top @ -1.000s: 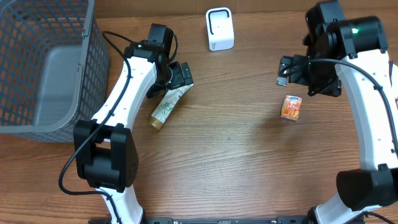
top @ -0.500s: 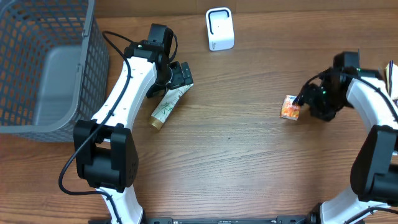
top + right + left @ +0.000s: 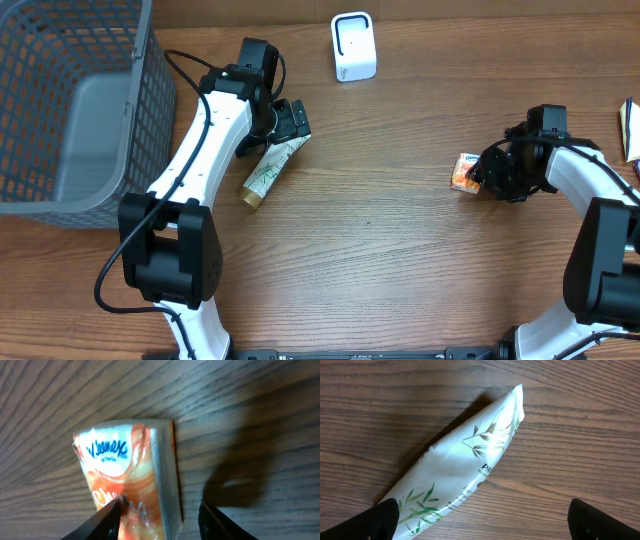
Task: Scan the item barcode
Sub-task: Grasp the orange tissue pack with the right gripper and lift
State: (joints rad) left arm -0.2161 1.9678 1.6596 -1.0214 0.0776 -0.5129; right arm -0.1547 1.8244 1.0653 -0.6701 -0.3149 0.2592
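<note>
A small orange-and-white Kleenex tissue pack lies on the wooden table at the right. My right gripper is down at it, one fingertip over it and the other off its side. In the right wrist view the left fingertip touches the pack, while the right fingertip stands off it with a gap. A white tube with green leaf print lies left of centre. My left gripper hovers open over its upper end, and the tube reaches the left fingertip. The white scanner stands at the back centre.
A grey wire basket with a grey liner fills the back left corner. Some item shows partly at the right edge of the table.
My right arm dropped from above the table down to the tissue pack, and its jaws narrowed with one fingertip over it. The left arm and the tube stayed still.
</note>
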